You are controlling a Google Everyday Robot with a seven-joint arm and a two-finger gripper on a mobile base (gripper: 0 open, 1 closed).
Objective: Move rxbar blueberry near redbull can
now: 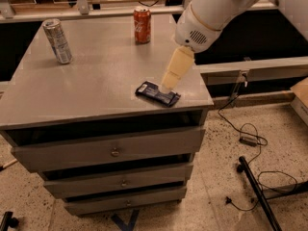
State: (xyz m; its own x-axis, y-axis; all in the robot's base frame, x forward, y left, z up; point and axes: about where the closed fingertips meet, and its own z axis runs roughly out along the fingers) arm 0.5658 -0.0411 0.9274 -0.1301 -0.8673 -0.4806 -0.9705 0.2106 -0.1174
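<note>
gripper point(166, 86) tip-down above right half of rxbar blueberry point(155, 93); grip state: cannot tell | bar at counter point(101, 73) front-right corner, long axis roughly along front edge | redbull can point(57, 41) back-left corner, well apart

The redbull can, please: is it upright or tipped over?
Upright: the redbull can stands on its base, top up. The gripper hangs at the rxbar blueberry.
</note>
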